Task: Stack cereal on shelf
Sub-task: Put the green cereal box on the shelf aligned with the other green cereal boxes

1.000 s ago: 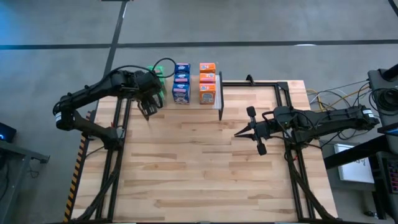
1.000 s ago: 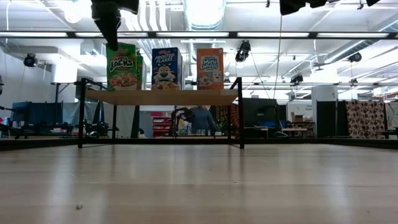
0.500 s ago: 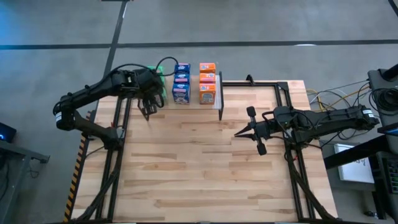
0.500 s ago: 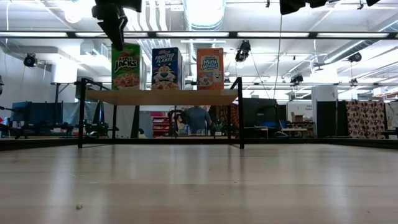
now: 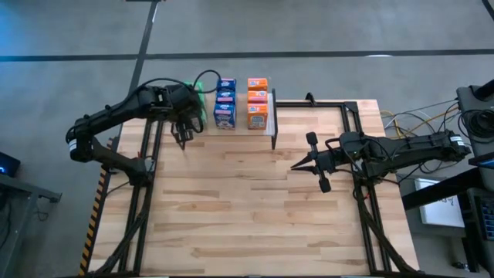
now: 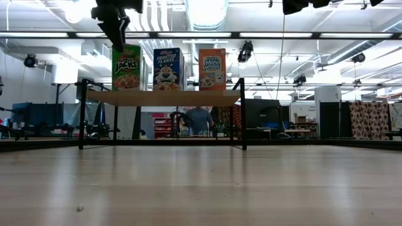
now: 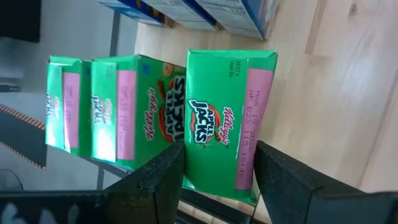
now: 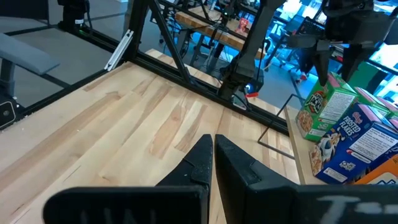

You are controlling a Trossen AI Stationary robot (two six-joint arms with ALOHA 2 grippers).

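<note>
While your left gripper (image 7: 217,171) straddles the front green cereal box (image 7: 229,118) half-open, clamped, on the shelf (image 5: 262,122) at 11 o'clock — box dead ahead, long axis between the fingers — right gripper (image 5: 296,165) waits shut, empty.

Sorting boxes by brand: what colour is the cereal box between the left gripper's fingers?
Green, an Apple Jacks box with a pink label strip; the left wrist view shows it best.
</note>
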